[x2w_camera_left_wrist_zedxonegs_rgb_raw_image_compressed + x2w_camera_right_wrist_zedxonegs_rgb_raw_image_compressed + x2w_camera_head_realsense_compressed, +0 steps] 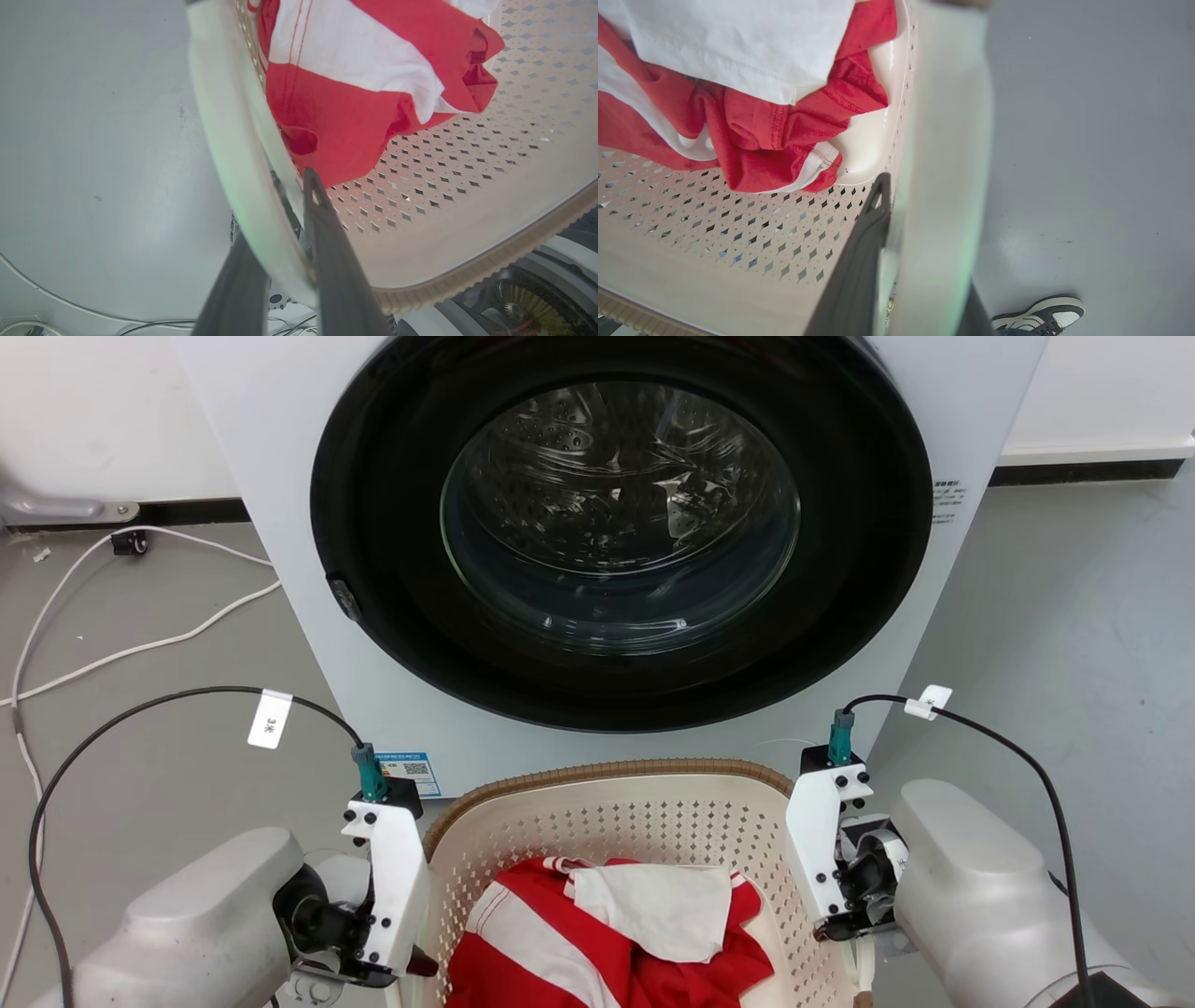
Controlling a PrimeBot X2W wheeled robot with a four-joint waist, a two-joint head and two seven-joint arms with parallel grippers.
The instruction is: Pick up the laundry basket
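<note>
Both sides gripped, the laundry basket (607, 771) sits bottom centre in the head view. Left wrist view: left gripper (280, 210) pinches its wall, lower middle. Right wrist view: right gripper (924, 242) likewise. Lift evenly, keeping level.

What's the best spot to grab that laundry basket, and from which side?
The two side walls of the laundry basket, one per gripper, from above: one finger inside, one outside, as the left gripper and right gripper straddle them. It's wide, with clothes piled centrally.
</note>
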